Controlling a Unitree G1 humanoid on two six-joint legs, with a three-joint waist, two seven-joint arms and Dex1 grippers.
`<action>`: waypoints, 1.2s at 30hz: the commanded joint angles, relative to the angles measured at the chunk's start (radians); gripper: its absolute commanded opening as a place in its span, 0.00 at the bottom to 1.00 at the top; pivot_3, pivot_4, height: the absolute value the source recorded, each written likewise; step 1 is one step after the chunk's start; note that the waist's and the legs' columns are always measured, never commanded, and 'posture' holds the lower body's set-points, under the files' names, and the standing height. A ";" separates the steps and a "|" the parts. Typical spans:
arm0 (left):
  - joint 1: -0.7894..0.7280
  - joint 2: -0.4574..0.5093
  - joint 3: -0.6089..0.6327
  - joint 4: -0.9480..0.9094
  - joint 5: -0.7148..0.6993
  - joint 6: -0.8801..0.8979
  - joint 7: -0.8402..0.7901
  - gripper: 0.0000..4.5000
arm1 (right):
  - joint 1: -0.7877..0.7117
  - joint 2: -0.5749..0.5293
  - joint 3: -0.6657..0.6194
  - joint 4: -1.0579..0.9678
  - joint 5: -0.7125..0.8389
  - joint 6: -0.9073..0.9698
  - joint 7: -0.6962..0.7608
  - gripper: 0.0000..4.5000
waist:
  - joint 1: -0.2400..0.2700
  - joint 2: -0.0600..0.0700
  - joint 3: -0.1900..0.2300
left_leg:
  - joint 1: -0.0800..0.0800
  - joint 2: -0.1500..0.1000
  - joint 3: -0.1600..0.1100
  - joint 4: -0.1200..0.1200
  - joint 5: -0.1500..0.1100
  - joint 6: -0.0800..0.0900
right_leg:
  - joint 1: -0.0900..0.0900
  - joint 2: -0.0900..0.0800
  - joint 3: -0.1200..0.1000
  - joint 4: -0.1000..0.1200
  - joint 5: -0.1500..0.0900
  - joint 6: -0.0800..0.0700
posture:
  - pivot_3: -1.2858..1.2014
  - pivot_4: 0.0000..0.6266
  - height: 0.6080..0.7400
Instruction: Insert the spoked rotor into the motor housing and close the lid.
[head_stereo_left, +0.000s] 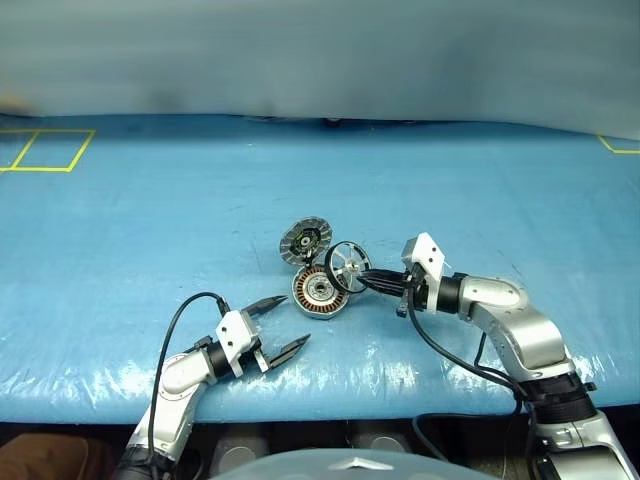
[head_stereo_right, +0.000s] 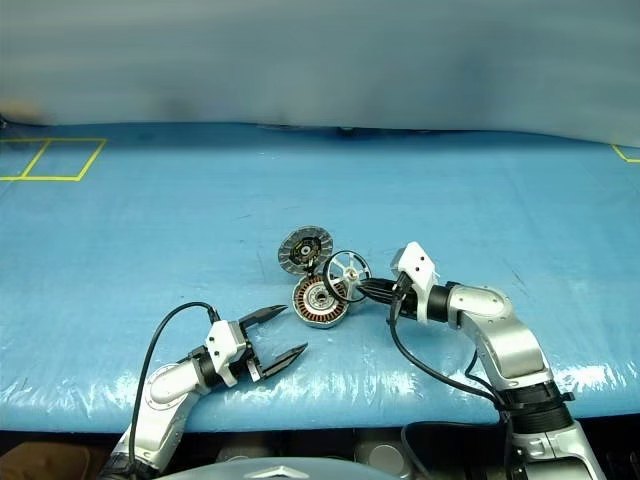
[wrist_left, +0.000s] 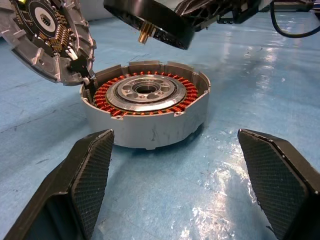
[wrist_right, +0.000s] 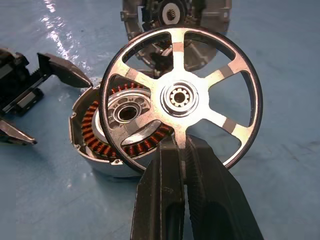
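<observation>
Tightly pinched, right hand (wrist_right: 182, 150) holds spoked rotor (wrist_right: 181, 97).

The motor housing (head_stereo_left: 318, 292) sat on the table (head_stereo_left: 130, 220) in front of me, its lid (head_stereo_left: 304, 241) standing up open behind it. My right gripper (head_stereo_left: 362, 280) held the spoked rotor (head_stereo_left: 347, 266) just above the housing's right edge. My left gripper (head_stereo_left: 283, 325) waited near, to the front-left.

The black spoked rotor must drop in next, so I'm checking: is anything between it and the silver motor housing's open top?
Nothing visible. The black spoked rotor, pinched in the right gripper, hangs tilted just above the round silver motor housing. Its copper windings lie bare, and the hinged silver lid stands swung back behind. The open left gripper waits short of it.
</observation>
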 joint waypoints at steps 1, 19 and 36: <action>-0.001 -0.003 0.003 0.000 -0.012 -0.024 -0.007 0.93 | -0.022 -0.005 0.011 -0.050 0.003 -0.026 0.011 0.01 | 0.000 0.000 0.000 | 0.000 0.000 0.000 0.000 0.000 0.000 | 0.000 0.000 0.000 0.000 0.000 0.000 | 0.52 0.24 1.00; 0.008 -0.014 0.003 0.000 -0.006 -0.017 -0.004 0.93 | -0.058 0.000 0.111 -0.033 -0.053 -0.059 0.053 0.01 | 0.000 0.000 0.000 | 0.000 0.000 0.000 0.000 0.000 0.000 | 0.000 0.000 0.000 0.000 0.000 0.000 | 0.52 0.24 1.00; 0.012 -0.008 0.001 -0.022 -0.003 -0.002 0.010 0.93 | -0.077 -0.008 0.134 -0.017 -0.112 -0.078 0.045 0.13 | 0.000 0.000 0.000 | 0.000 0.000 0.000 0.000 0.000 0.000 | 0.000 0.000 0.000 0.000 0.000 0.000 | 0.52 0.24 1.00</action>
